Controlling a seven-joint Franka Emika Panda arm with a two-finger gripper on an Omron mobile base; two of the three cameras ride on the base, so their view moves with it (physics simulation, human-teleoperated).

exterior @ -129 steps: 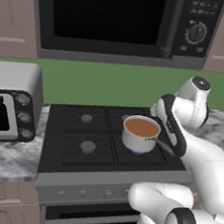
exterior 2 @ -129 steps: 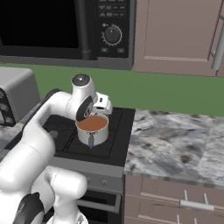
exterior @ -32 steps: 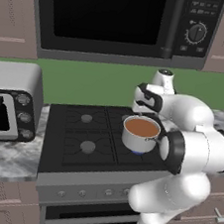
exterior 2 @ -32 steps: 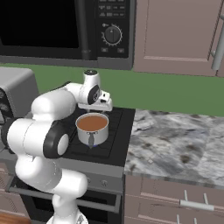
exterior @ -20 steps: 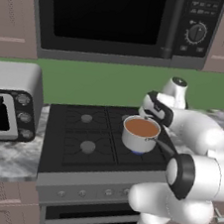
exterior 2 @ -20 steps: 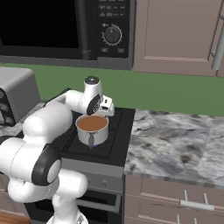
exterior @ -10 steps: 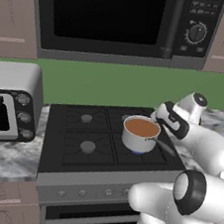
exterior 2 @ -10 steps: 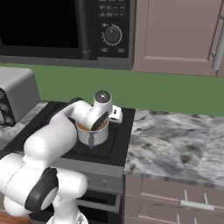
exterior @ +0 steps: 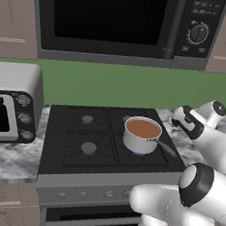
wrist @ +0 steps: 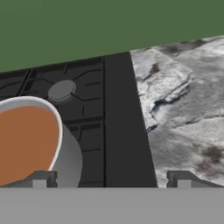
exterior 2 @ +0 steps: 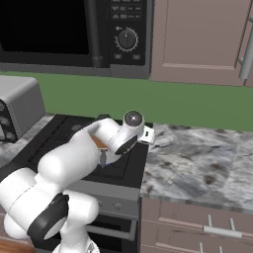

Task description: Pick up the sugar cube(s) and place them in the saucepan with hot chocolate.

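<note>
A: Saucepan with hot chocolate (exterior: 142,135) sat on the stove's (exterior: 100,148) right front burner, handle (exterior: 166,149) pointing toward the marble counter (exterior 2: 197,163). Gripper (wrist: 111,178) stood empty above the stove's right edge, tips wide apart.

B: Sugar cubes?

A: None spotted. Judged light, hard, crumbly at the corners; best pinched gently across flat faces. Pan looked full, likely to slosh if bumped.

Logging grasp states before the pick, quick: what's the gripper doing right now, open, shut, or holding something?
Gripper: open, jaws wide apart, holding nothing; it hangs at the stove's right edge beside the saucepan with hot chocolate.
</note>
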